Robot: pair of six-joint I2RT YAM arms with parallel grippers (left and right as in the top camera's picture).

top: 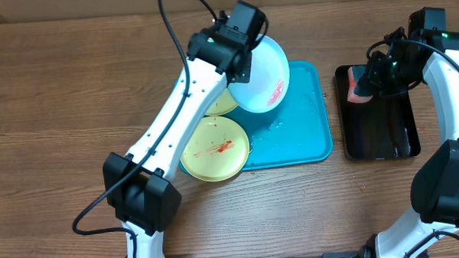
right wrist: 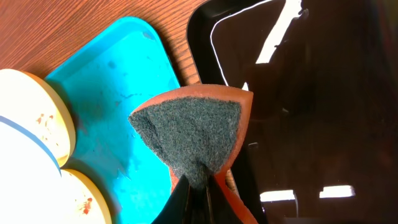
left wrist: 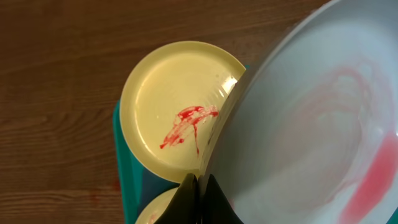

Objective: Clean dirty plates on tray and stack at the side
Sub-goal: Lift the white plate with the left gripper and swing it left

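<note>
Here, beyond two yellow plates [top: 215, 149] lying on the tray [top: 306, 141] at lower centre, the left fingers [left wrist: 199, 186] pinch the blue-white plate [top: 262, 74] by its rim, tilted above the tray, while to its right the right fingers [right wrist: 199, 190], closed, hold the sponge [right wrist: 193, 134].

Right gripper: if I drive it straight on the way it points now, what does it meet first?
Probably the glossy black rectangular tray, near its rim beside the turquoise plastic tray. The right gripper is shut on the orange sponge with the dark scouring face, which would touch first. Depth is unclear.
</note>
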